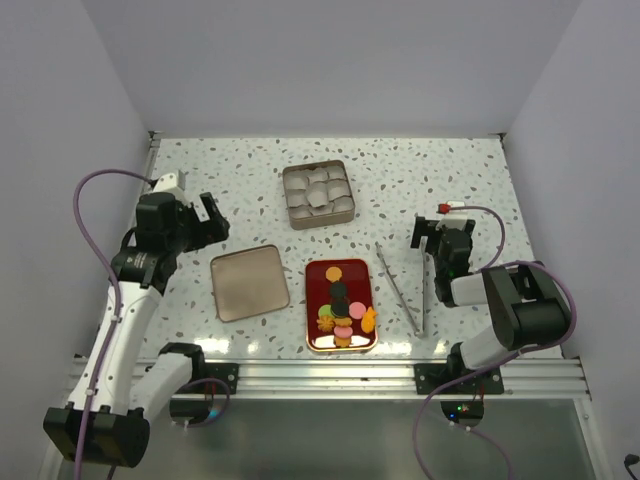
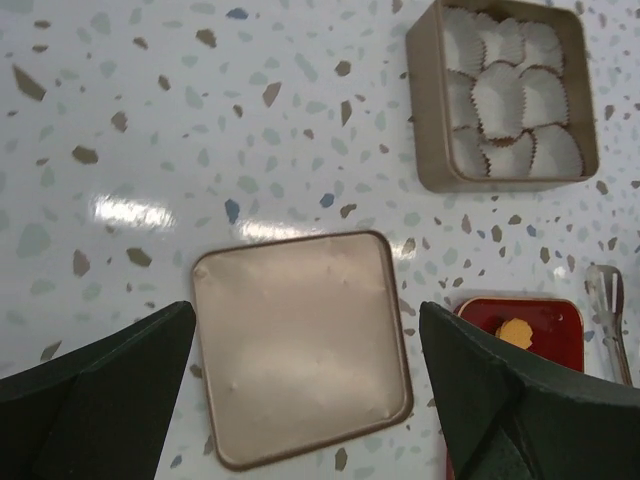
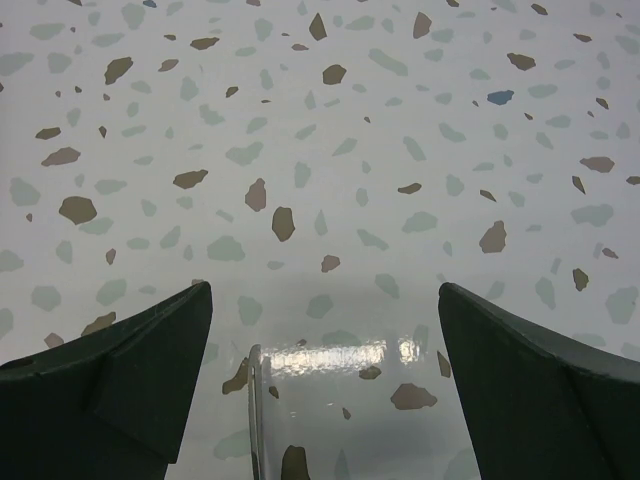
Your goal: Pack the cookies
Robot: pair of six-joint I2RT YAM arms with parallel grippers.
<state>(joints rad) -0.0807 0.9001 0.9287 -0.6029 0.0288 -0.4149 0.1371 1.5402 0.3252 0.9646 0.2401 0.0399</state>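
Observation:
Several small cookies (image 1: 341, 300) in orange, black, pink, green and brown lie on a red tray (image 1: 317, 275) at the front centre; one orange cookie (image 2: 516, 332) shows in the left wrist view. My left gripper (image 1: 212, 220) is open and empty, high over the tin lid (image 2: 300, 340). My right gripper (image 1: 431, 232) is open and empty, low over the table beside the metal tongs (image 1: 410, 290), whose tip (image 3: 256, 410) shows between its fingers.
A square tin (image 1: 318, 194) lined with white paper cups stands at the back centre, also in the left wrist view (image 2: 505, 95). Its flat lid (image 1: 249, 282) lies left of the tray. Side walls close in the table.

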